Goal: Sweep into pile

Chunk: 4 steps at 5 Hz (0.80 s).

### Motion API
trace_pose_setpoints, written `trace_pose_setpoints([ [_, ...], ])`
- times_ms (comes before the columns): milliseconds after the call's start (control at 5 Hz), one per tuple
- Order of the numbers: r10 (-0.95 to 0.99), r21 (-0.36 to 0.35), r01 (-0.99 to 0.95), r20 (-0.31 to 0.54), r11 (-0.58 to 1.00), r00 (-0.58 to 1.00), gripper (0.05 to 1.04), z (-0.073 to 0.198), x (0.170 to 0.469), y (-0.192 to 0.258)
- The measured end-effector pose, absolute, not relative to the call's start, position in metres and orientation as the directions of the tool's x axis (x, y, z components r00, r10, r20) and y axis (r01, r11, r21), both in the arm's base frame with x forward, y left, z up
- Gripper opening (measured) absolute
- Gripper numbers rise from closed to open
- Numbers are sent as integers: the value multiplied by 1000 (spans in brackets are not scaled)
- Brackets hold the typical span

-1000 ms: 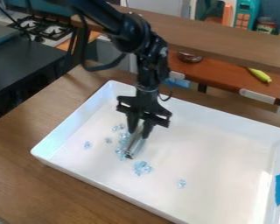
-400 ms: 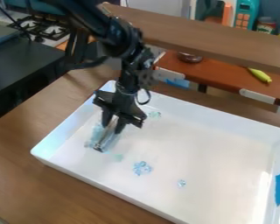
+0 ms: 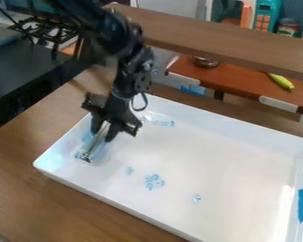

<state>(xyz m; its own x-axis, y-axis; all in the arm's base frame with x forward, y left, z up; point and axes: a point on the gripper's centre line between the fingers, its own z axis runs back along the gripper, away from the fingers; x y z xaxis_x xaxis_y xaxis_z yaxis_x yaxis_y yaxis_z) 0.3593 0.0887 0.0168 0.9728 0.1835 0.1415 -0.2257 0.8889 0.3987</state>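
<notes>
Over at the left end of the white tray [image 3: 243,128], we've got the claw [image 3: 103,132] closed only as far as the silver sweeper [image 3: 91,150] lets it, one finger each side. The sweeper slants down toward the near left, its low end at or just above the tray floor. Can't tell whether it's actually touching.

Progress-wise, we'd call it partway at best. There's a loose cluster [image 3: 154,181] toward the near side, maybe the start of a pile, and some pale blue bits [image 3: 79,154] right beside the sweeper's low end. Left to gather, as we see it: the lone piece [image 3: 196,198] to the right of the cluster, the small piece [image 3: 129,170] to its left, and the stragglers [image 3: 164,123] near the far wall. No single tidy pile yet, folks.

Compared with a second ago, the claw and sweeper have shifted left, from the middle of the scatter to near the left wall. The pieces that were spread around them there are mostly gone from that patch, and we now see the stragglers farther back. The cluster and the lone piece haven't budged.
</notes>
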Motion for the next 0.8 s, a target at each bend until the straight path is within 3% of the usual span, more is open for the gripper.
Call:
trace_pose_setpoints([
  [400, 149, 283, -207, 215, 936, 965, 340, 48, 359, 4],
  [600, 111, 194, -147, 185, 970, 976, 340, 49, 351, -39],
  [800, 75, 158, -102, 169, 982, 983, 340, 52, 348, -89],
])
